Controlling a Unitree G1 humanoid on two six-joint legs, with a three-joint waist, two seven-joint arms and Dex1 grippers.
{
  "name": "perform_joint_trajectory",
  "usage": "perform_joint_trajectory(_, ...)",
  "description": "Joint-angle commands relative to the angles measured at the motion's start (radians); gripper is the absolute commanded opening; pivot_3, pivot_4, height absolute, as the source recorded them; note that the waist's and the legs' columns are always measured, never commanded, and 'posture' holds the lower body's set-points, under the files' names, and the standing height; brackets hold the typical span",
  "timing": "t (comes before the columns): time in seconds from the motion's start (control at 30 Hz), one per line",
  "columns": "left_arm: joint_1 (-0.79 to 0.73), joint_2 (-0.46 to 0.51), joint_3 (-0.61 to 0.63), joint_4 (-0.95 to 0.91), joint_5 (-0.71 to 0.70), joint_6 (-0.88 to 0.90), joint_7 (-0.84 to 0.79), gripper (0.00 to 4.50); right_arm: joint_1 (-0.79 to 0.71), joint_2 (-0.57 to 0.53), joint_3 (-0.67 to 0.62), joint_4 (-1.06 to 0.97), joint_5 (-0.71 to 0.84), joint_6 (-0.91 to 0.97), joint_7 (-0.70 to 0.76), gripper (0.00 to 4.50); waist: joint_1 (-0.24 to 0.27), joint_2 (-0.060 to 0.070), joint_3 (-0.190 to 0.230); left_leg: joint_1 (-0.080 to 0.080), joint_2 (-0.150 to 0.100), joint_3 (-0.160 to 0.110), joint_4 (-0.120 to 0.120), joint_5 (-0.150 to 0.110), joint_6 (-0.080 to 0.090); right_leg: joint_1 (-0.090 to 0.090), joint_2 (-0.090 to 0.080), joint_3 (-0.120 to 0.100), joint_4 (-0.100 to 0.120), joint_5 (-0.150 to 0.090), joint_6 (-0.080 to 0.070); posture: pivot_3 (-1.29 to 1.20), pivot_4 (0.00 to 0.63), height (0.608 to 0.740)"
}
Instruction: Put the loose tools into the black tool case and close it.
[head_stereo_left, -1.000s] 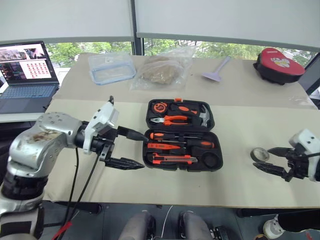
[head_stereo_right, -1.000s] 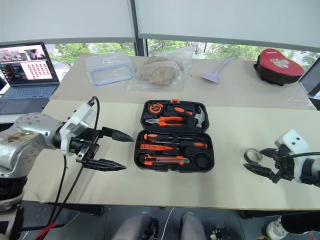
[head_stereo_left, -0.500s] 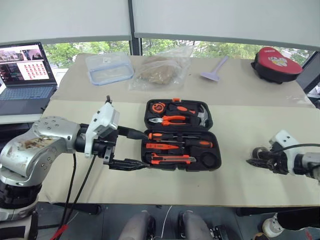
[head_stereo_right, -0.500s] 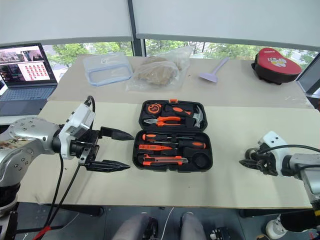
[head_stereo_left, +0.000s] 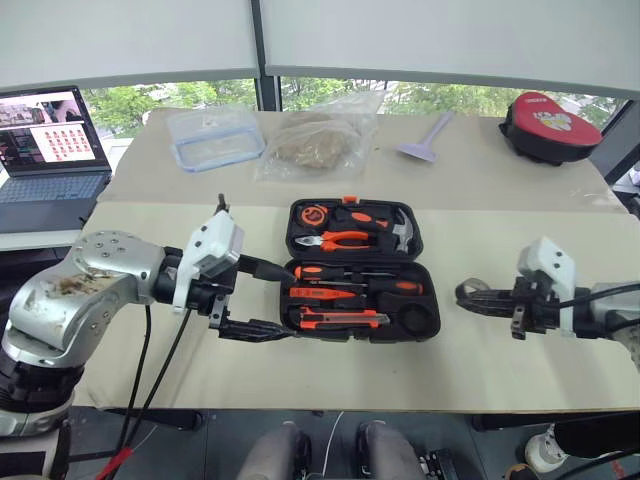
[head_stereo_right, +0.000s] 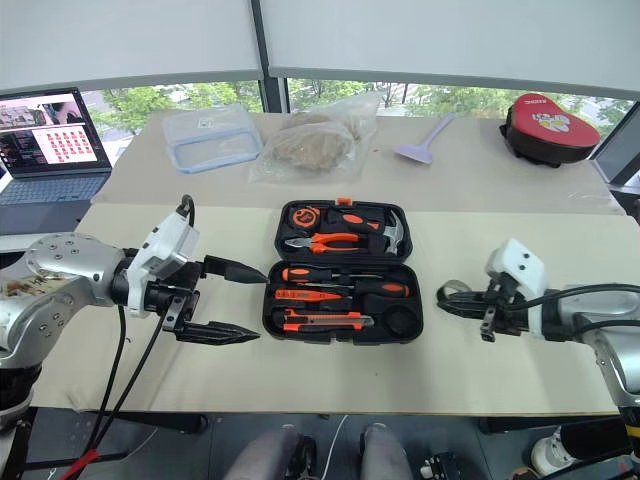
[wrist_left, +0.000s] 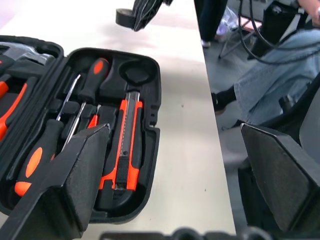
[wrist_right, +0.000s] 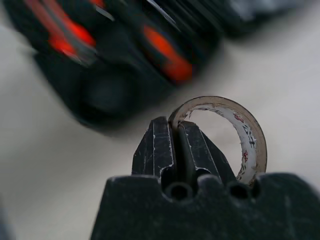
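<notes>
Tape roll (wrist_right: 235, 131) is pinched by its wall between the clenched fingers of the right gripper (head_stereo_left: 478, 297), held clear of the desk (head_stereo_left: 500, 250) just beside the right end of the tool case (head_stereo_left: 360, 270), level with its lower half. That case lies open near the middle of the desk's front part, lid half toward the windows; the lid holds orange pliers (head_stereo_left: 340, 239), a hammer (head_stereo_left: 405, 230) and a small round tape measure (head_stereo_left: 316, 214). In the near half two screwdrivers with black-and-orange handles (head_stereo_left: 385, 287) lie side by side, a smaller orange screwdriver (head_stereo_left: 312, 294) under them, and a utility knife (head_stereo_left: 345, 319) along the front edge; the round pocket (head_stereo_left: 421, 320) at the right front corner is bare. Left gripper (head_stereo_left: 265, 300) hangs at the case's left end with its fingers spread wide, grasping nothing, one fingertip over the case's left rim. Toward the desk's far edge sit a clear box (head_stereo_left: 216, 137), a plastic bag (head_stereo_left: 322, 140), a lilac scraper (head_stereo_left: 428, 137) and a red pouch (head_stereo_left: 553, 112); a laptop (head_stereo_left: 45, 140) stands off the left edge
</notes>
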Motion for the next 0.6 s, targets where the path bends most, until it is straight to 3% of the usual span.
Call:
perform_joint_trajectory(0.03, -0.011, 0.006, -0.009, 0.002, 0.019, -0.040, -0.007, 4.50, -0.014, 0.021, 0.052, -0.115, 0.013, 0.034, -0.042, 0.01, 0.004, -0.001, 0.000, 0.000, 0.000, 0.000, 0.000, 0.000, 0.000, 0.000, 0.000, 0.000, 0.000, 0.000, 0.000, 0.00, 0.150, 0.728)
perform_joint_trajectory(0.37, -0.025, 0.002, -0.027, 0.008, 0.026, -0.054, 0.000, 4.50, -0.069, 0.079, 0.201, -0.073, -0.091, 0.017, -0.113, 0.01, 0.007, -0.001, 0.000, 0.000, 0.000, 0.000, 0.000, 0.000, 0.000, -0.001, 0.000, -0.001, -0.001, 0.000, 0.000, 0.00, 0.150, 0.728)
perform_joint_trajectory(0.6, -0.021, -0.006, -0.027, 0.014, 0.041, -0.065, 0.006, 4.50, -0.067, 0.069, 0.223, -0.089, -0.104, 0.017, -0.095, 2.35, 0.006, -0.001, 0.000, 0.000, 0.000, 0.000, 0.000, 0.000, 0.000, 0.000, 0.001, -0.001, -0.001, 0.000, 0.000, 0.00, 0.150, 0.728)
